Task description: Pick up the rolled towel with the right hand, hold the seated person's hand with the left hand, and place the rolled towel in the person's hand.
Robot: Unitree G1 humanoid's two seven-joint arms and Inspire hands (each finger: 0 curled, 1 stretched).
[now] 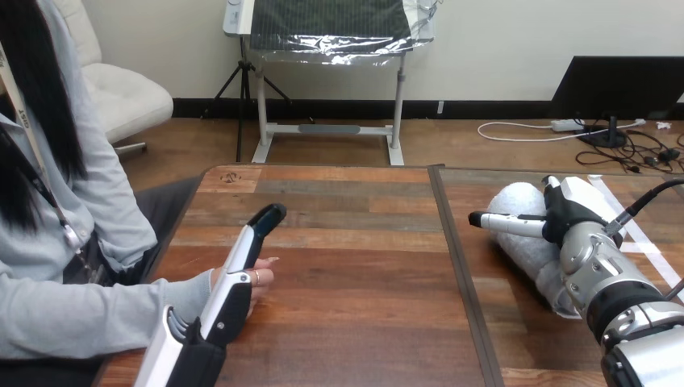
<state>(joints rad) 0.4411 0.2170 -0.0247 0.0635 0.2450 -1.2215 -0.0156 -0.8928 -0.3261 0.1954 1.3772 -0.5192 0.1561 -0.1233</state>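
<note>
Wooden planks in warm brown make up the bench (355, 266), and a dark seam runs from its far edge towards the robot, splitting it into a wide left part and a narrower right part. From the head view, the rolled towel (516, 201), pale grey and fluffy, lies on the right part, near the far edge, with its length slanting back towards the robot's right arm. The right hand (577, 210) sits on top of the towel, its white-shelled back turned up, touching the roll about halfway along. Whether that hand has actually closed on the towel I cannot tell from where it shows. Over on the left part, the person's hand (262, 278) rests loosely curled on the wood near the bench's left edge, reaching in from a grey sleeve. The left hand (230, 306) comes up from the bottom edge and lies just beside it on the side nearer the robot, touching or nearly so. Its fingers (256, 230) are stretched out straight, pointing away across the bench, and are not curled round the person's hand. The towel is well apart from both of these.
</note>
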